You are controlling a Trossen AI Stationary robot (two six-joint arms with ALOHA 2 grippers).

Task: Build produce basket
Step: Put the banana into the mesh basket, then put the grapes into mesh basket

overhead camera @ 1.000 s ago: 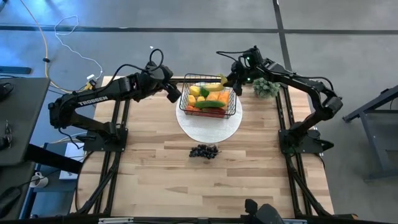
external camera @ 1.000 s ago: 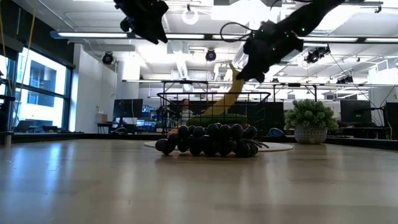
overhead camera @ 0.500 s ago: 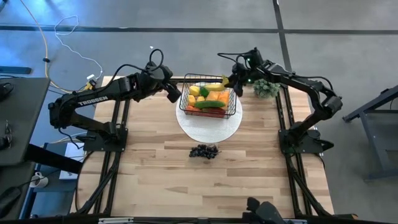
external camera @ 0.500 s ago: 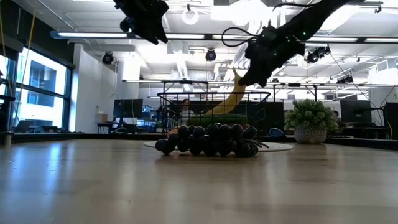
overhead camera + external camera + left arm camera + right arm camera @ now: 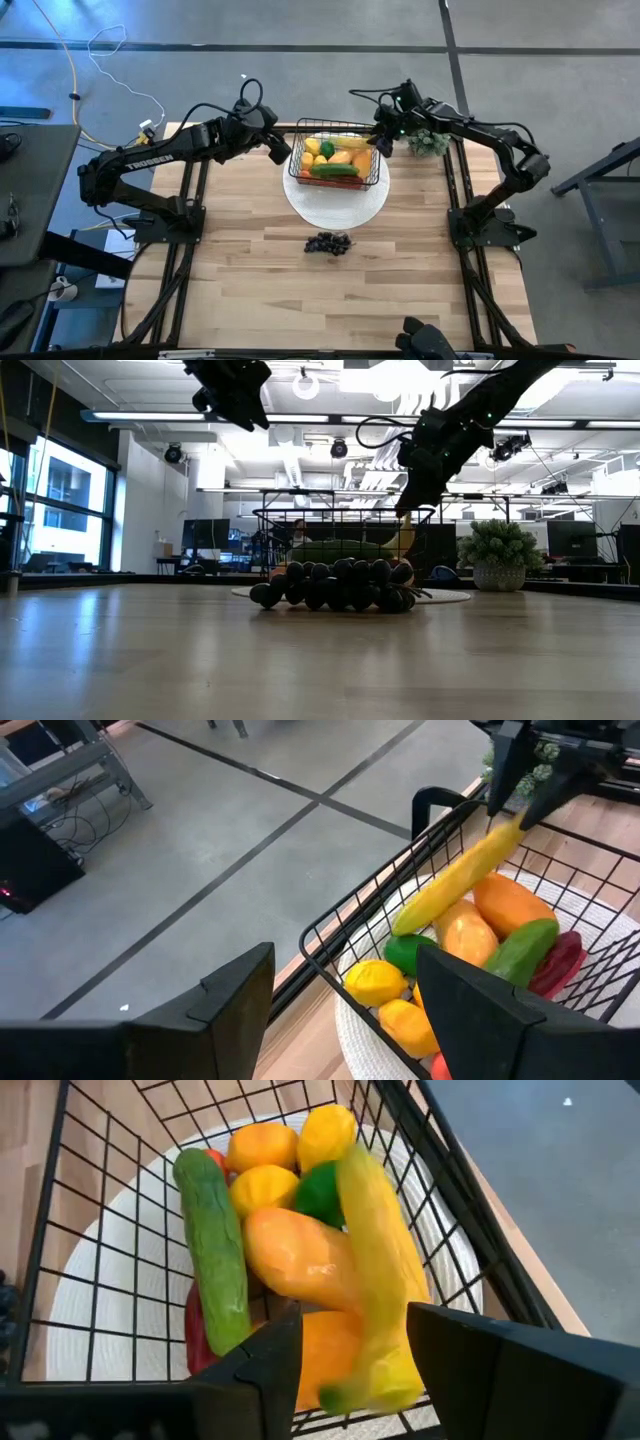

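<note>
The black wire basket [image 5: 293,165] stands on a round white plate [image 5: 337,207] at the table's far middle. It holds a cucumber [image 5: 212,1250], a mango [image 5: 300,1260], lemons, a green pepper and a red chili. A yellow banana [image 5: 375,1270] lies on top of them. My right gripper [image 5: 384,140] hangs over the basket's far right corner, open, with the banana's end between its fingers. My left gripper [image 5: 283,150] waits open above the basket's left side. Dark grapes [image 5: 328,243] lie on the table nearer the front. My right gripper slants down from the table's far right, its parted fingers on either side of the banana's end [image 5: 385,1365]. That end lies close against one finger [image 5: 450,1360]; whether it touches, I cannot tell. The banana's other end [image 5: 415,915] rests on the produce in the basket.
A small green plant in a pot [image 5: 427,140] stands just right of the basket, behind my right gripper. Bare wood lies on all sides of the grapes [image 5: 335,585], toward the near edge.
My right gripper has sunk toward the basket's far right corner, tipped further down and opened. The banana, which leaned steeply up out of the basket in its hold, has come down flatter onto the produce inside.
</note>
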